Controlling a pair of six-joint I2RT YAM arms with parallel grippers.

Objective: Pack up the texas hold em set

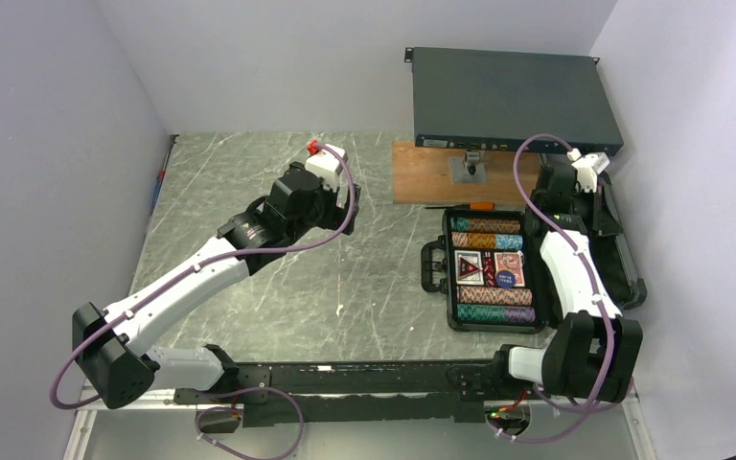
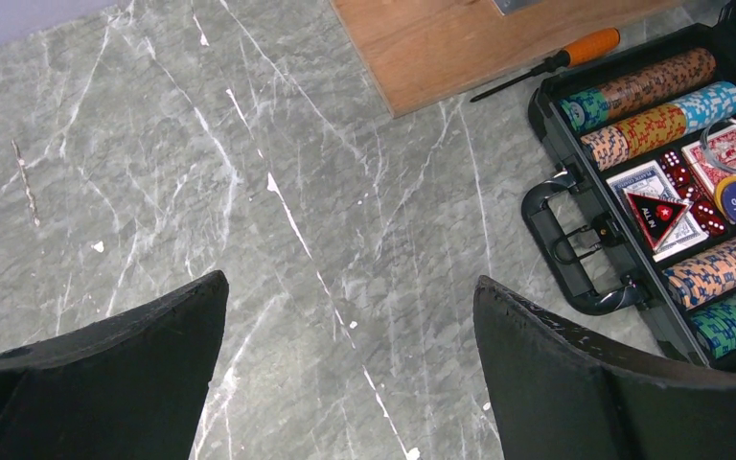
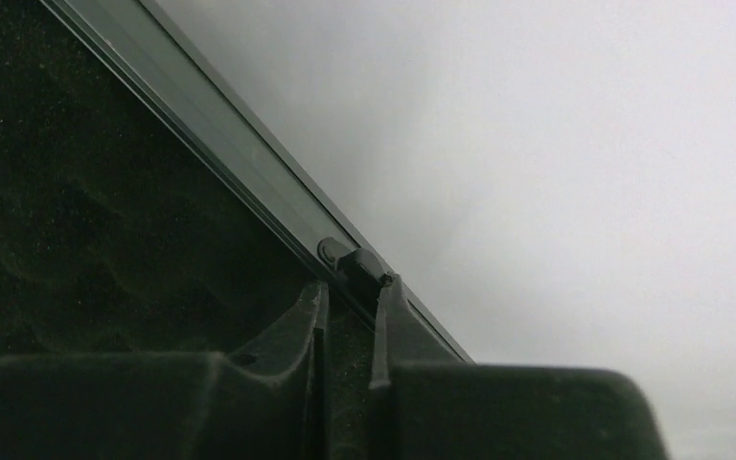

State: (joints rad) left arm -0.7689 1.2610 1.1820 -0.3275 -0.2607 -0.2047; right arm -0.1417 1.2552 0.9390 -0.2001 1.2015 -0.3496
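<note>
Right of open case, right pincer clamped on lid rim; left pincer apart, well leftward.

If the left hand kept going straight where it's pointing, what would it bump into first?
Most likely the bare grey marble table. The left hand is open and aimed down at it, with the poker case off to the side. Depth is unclear.

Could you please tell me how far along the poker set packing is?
Done: striped poker chips, cards and red dice sit in the black handled case. In hand: right fingers pinch the rim of the open foam-lined lid. Remaining: shutting and latching it; left fingers hang open.
</note>
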